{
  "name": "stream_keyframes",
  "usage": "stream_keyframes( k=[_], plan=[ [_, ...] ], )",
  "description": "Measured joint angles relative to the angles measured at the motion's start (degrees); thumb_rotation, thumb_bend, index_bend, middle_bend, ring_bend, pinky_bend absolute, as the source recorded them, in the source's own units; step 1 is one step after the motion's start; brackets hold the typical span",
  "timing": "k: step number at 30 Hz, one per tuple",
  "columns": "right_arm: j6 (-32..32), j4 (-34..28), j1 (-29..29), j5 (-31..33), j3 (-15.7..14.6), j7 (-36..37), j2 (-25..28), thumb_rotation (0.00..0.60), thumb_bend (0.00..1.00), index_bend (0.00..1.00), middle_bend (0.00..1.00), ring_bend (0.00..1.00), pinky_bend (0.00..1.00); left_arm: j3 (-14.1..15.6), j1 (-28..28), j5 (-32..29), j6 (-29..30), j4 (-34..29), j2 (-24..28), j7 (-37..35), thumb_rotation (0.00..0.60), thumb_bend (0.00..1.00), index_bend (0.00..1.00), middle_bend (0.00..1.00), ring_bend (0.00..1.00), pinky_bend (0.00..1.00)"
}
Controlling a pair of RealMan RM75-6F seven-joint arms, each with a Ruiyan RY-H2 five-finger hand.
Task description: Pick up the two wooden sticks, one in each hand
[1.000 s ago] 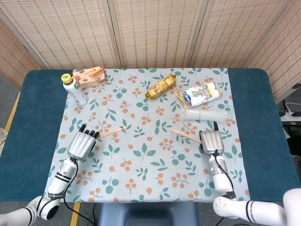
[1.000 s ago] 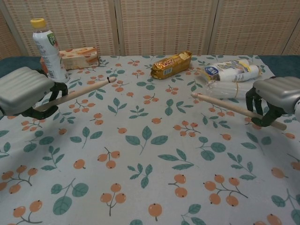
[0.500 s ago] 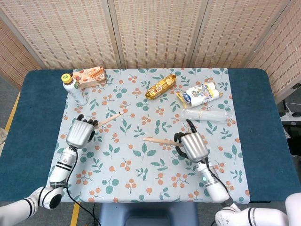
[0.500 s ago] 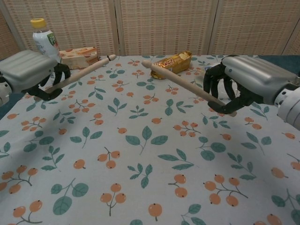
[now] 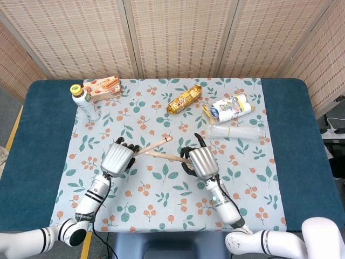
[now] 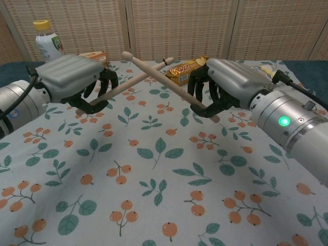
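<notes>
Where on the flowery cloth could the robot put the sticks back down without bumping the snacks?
The near half of the flowery cloth, in front of both robot hands, looks bare. So does the middle strip between bottle and gold snack pack. The far right is crowded with packets.

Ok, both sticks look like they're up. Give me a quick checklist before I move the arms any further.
1. Left hand grips the left stick: ok.
2. Right hand grips the right stick: ok.
3. Both sticks off the tablecloth: ok.
4. Sticks apart from each other: not ok, they cross in the chest view only; actual contact cannot tell.
5. Grip security at the fingers: cannot tell.
6. Snack packet clear of the stick tips: ok.
</notes>
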Motion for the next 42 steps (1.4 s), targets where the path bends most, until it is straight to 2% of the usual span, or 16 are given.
stream_keyframes(
  k=[9,14,22,29,36,40,42],
  plan=[
    [-1.76,0.99,1.08,2.9,1.93,-1.58,-1.46,0.6,0.71,0.98,0.89,0.68,0.11,0.26,-0.38,-0.87,1.21,0.64,-1.15,1.02,0.6,0.63,0.79,0.89,0.63,0.32],
    [-2.58,0.93,1.21,5.79,2.87,-3.02,-1.48,0.6,0.71,0.98,0.89,0.68,0.11,1.44,-0.36,0.54,2.25,0.28,-1.28,1.82,0.6,0.63,0.8,0.9,0.63,0.32],
    [-2.21,-0.12,1.16,8.62,3.59,-5.94,-1.66,0.6,0.71,0.98,0.89,0.68,0.11,2.28,-0.15,1.31,3.85,0.29,-1.54,2.96,0.6,0.63,0.8,0.9,0.63,0.32],
    [-1.99,-0.57,1.15,8.3,3.48,-5.73,-1.45,0.6,0.71,0.98,0.89,0.68,0.11,2.38,-0.22,1.77,4.43,1.31,-1.36,2.92,0.6,0.63,0.8,0.9,0.63,0.32],
    [-1.47,-3.09,-0.19,5.75,1.49,-4.89,2.2,0.6,0.71,0.99,0.89,0.68,0.11,2.29,0.34,1.93,5.05,4.82,0.06,0.53,0.6,0.63,0.79,0.89,0.63,0.32],
    [-1.01,-5.2,-1.86,3.27,-1.83,-5.68,6.95,0.6,0.71,0.98,0.89,0.68,0.11,3.25,1.54,2.0,5.03,9.19,1.37,-2.2,0.6,0.63,0.79,0.89,0.63,0.32],
    [-1.09,-5.65,-2.46,3.09,-3.25,-7.4,8.89,0.6,0.71,0.94,0.89,0.66,0.11,4.14,2.52,1.81,4.63,12.19,1.89,-4.39,0.6,0.63,0.78,0.87,0.63,0.32]
  ],
)
